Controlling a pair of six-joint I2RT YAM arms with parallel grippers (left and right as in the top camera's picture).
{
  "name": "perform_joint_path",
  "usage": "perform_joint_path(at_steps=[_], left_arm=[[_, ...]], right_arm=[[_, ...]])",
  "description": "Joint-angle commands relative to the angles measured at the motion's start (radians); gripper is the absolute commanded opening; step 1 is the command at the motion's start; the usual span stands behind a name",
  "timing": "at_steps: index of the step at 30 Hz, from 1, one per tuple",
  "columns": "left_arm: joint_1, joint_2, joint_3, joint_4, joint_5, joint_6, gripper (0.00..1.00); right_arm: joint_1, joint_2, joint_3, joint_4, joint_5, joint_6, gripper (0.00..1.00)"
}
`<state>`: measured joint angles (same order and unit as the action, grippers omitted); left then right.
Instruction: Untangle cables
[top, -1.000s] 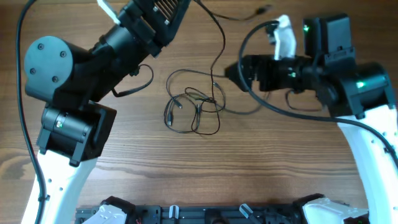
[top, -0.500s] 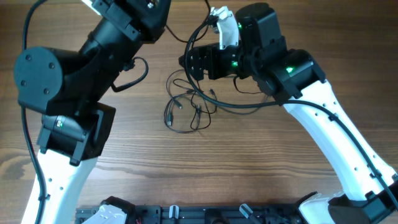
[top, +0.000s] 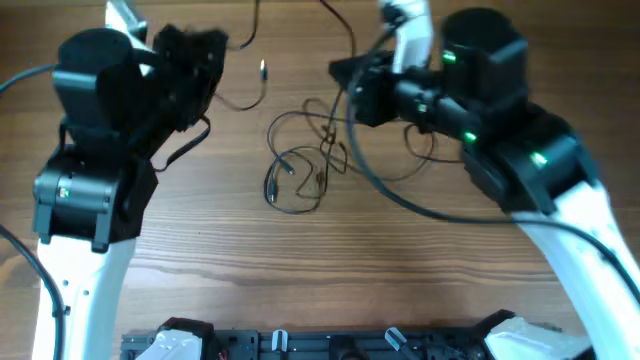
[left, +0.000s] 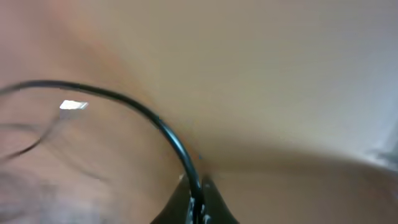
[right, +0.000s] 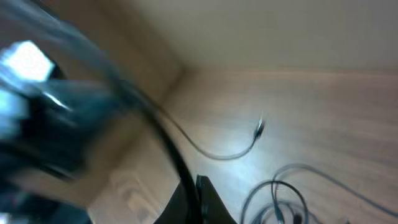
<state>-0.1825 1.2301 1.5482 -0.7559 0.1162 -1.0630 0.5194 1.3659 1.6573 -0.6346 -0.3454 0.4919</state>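
Left gripper (left: 196, 198) and right gripper (right: 198, 194) are each pinched shut on one of the cables (top: 300, 165), whose tangle lies between them, closer to the right.

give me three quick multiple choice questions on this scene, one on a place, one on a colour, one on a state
1. Where does the tangle of cables lie? A on the table between the left arm and the right arm; B inside a box; C hanging off the table's edge.
2. What colour is the table? A white; B brown wood; C green.
3. The left claw is: A wide open; B holding a white cup; C shut on a cable.
Key: 1 A, the overhead view shows them between the arms; 2 B, wood grain shows throughout; 3 C, the strand is pinched at the closed tips.
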Motion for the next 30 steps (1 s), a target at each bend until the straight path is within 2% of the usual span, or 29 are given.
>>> perform_joint_path(at_steps=[1, 4, 5, 6, 7, 8, 10, 11, 12, 13, 14, 15, 16, 17, 20, 21, 22, 24, 25, 26, 27, 28, 30], left_arm=[[0.006, 0.064, -0.007, -0.185, -0.345, 0.125, 0.04], [0.006, 0.169, -0.007, -0.322, -0.341, 0.125, 0.09], [0.006, 0.193, -0.007, -0.341, -0.325, 0.125, 0.15], [0.006, 0.215, -0.007, -0.35, -0.278, 0.125, 0.3], [0.006, 0.231, -0.007, -0.353, -0.229, 0.125, 0.33], [0.006, 0.243, -0.007, -0.353, -0.189, 0.127, 0.37], [0.006, 0.252, -0.007, -0.357, -0.137, 0.144, 0.37], [0.005, 0.252, -0.007, -0.379, -0.121, 0.144, 0.37], [0.005, 0.251, -0.007, -0.399, -0.104, 0.149, 0.38], [0.005, 0.251, -0.007, -0.416, -0.068, 0.219, 0.4], [0.005, 0.251, -0.007, -0.416, -0.021, 0.321, 0.43], [0.004, 0.251, -0.007, -0.416, 0.01, 0.375, 0.45], [-0.002, 0.251, -0.007, -0.415, 0.093, 0.454, 0.49], [-0.014, 0.251, -0.007, -0.412, 0.149, 0.489, 0.5], [-0.053, 0.251, -0.007, -0.4, 0.233, 0.539, 0.52], [-0.09, 0.251, -0.007, -0.393, 0.277, 0.565, 0.54], [-0.124, 0.251, -0.007, -0.393, 0.279, 0.566, 0.61], [-0.165, 0.251, -0.007, -0.393, 0.279, 0.566, 0.72], [-0.181, 0.251, -0.007, -0.392, 0.276, 0.566, 0.76], [-0.196, 0.251, -0.007, -0.385, 0.276, 0.566, 0.77], [-0.205, 0.251, -0.007, -0.37, 0.276, 0.565, 0.84], [-0.207, 0.251, -0.007, -0.359, 0.276, 0.56, 0.84], [-0.206, 0.251, -0.007, -0.332, 0.276, 0.558, 0.84]], right_arm=[[-0.018, -0.114, 0.018, 0.102, 0.178, 0.133, 0.05], [-0.018, -0.154, 0.018, 0.212, 0.201, 0.103, 0.04], [-0.018, -0.142, 0.018, 0.188, 0.201, 0.066, 0.04], [-0.018, -0.127, 0.018, 0.157, 0.201, 0.066, 0.04], [-0.018, -0.107, 0.018, 0.132, 0.201, 0.113, 0.04], [-0.018, -0.095, 0.018, 0.133, 0.201, 0.212, 0.04], [-0.024, -0.082, 0.018, 0.198, 0.2, 0.559, 0.04], [-0.027, -0.082, 0.018, 0.253, 0.196, 0.662, 0.04], [-0.027, -0.082, 0.018, 0.306, 0.198, 0.625, 0.04], [-0.026, -0.081, 0.018, 0.333, 0.213, 0.449, 0.04], [-0.026, -0.079, 0.018, 0.25, 0.315, 0.262, 0.05], [-0.026, -0.069, 0.018, 0.119, 0.489, 0.211, 0.05], [-0.027, -0.017, 0.018, -0.134, 0.732, 0.215, 0.05], [-0.028, 0.028, 0.018, -0.222, 0.687, 0.214, 0.04], [-0.031, 0.059, 0.018, -0.167, 0.362, 0.216, 0.04], [-0.042, 0.048, 0.018, -0.023, 0.096, 0.244, 0.04], [-0.05, 0.038, 0.018, 0.121, -0.082, 0.327, 0.04], [-0.055, 0.031, 0.018, 0.372, -0.249, 0.42, 0.05], [-0.055, 0.031, 0.018, 0.448, -0.255, 0.39, 0.05], [-0.055, 0.033, 0.018, 0.381, -0.178, 0.331, 0.05], [-0.055, 0.033, 0.018, 0.227, -0.029, 0.29, 0.05], [-0.055, 0.035, 0.018, 0.07, 0.093, 0.325, 0.04], [-0.055, 0.036, 0.018, -0.05, 0.105, 0.361, 0.04]])
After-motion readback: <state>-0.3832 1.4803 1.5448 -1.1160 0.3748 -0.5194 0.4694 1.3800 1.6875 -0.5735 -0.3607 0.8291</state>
